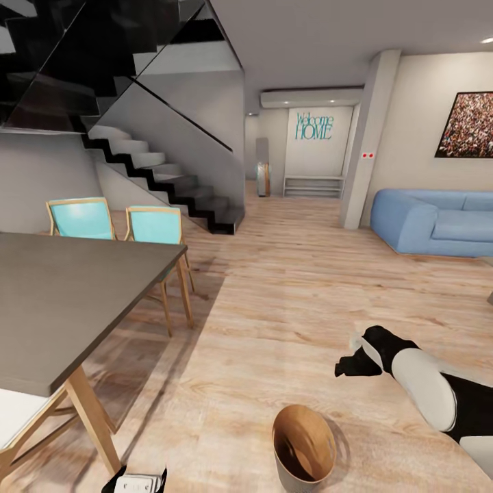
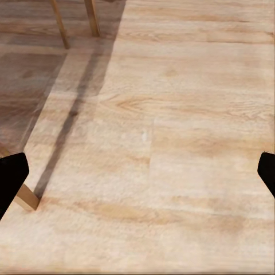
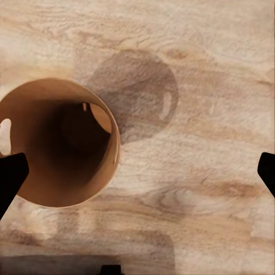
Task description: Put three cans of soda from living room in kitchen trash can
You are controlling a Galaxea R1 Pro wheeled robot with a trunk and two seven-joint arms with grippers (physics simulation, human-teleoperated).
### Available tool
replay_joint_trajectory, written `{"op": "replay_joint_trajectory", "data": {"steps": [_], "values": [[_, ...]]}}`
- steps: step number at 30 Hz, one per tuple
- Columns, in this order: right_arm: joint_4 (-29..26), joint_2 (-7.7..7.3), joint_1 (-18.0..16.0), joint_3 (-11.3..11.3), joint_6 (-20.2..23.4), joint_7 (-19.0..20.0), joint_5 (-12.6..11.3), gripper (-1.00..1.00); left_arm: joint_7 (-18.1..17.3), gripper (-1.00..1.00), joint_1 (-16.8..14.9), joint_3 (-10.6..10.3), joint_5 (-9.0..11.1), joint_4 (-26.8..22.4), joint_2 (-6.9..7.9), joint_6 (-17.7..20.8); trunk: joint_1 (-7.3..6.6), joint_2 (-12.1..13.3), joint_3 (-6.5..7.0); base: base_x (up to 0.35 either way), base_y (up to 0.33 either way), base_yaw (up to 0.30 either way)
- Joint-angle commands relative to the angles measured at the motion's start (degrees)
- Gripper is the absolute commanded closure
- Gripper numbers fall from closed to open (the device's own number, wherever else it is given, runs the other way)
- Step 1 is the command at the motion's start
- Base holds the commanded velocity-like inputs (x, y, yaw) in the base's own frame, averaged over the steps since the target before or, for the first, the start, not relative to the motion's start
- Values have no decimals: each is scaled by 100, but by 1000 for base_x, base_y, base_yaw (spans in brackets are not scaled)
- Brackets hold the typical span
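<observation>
Broadly, room: open living space with pale wood plank floor (image 1: pixel 287 287), black-and-grey staircase (image 1: pixel 157 157) at left rear, blue sofa (image 1: pixel 431 222) at right rear, framed picture (image 1: pixel 469 127) above it, "Welcome HOME" lettering (image 1: pixel 314 127) on the far wall.
Desk: dark grey top (image 1: pixel 68 294) on light wooden legs, at head view's left; carries nothing visible.
Chairs: two turquoise-backed seats (image 1: pixel 116 219) tucked along the desk's far edge.
Tash can: round tapered bin (image 1: pixel 303 448), brown inside, upright on the floor just ahead of the robot; seen from above in the right wrist view (image 3: pixel 57 152), interior dark, no can discernible in it.
Right arm: white and black, reaching in from head view's right, near the bin but not over its mouth.
Right gripper (image 1: pixel 356 363): spread wide, nothing between the fingers; black tips at both edges of the right wrist view.
Left gripper (image 1: pixel 137 483): low beside the desk leg, spread likewise per the left wrist view (image 2: pixel 137 177), holding nothing, bare floor beneath.
Soda cans: not in sight; location cannot be told.
Risk: likely a bumped bin on any turn of base or right arm, given the closeness; a tipped bin would roll and cost a reset. Also a snagged left arm against the desk leg just beside it.
</observation>
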Motion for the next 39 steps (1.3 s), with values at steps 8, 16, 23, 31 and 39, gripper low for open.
{"op": "replay_joint_trajectory", "data": {"steps": [8, 16, 23, 31, 39], "values": [[12, 18, 133, -3, -370, 11, -4, -100, -8, -100, -6, 0, 2, 1, 0, 51, 176, -322, -144, 0, 0, 0], [7, 16, 222, -2, -435, 9, 26, -100, -8, -100, -7, 0, -2, 1, 0, 60, 352, -643, -288, 0, 0, 0], [11, 20, 250, 1, -443, 10, 26, -100, -9, -100, -7, 0, -3, -6, -4, 69, 506, -924, -413, 0, 0, 0], [13, 23, 288, 8, -444, 8, 26, -100, -9, -100, -7, 0, -1, -3, -7, 77, 681, -1245, -557, 0, 0, 0], [3, 26, 296, 13, -444, 10, 26, -100, -4, -100, -7, 8, 2, 1, -9, 228, 857, -1566, -701, 0, 0, 0]]}}
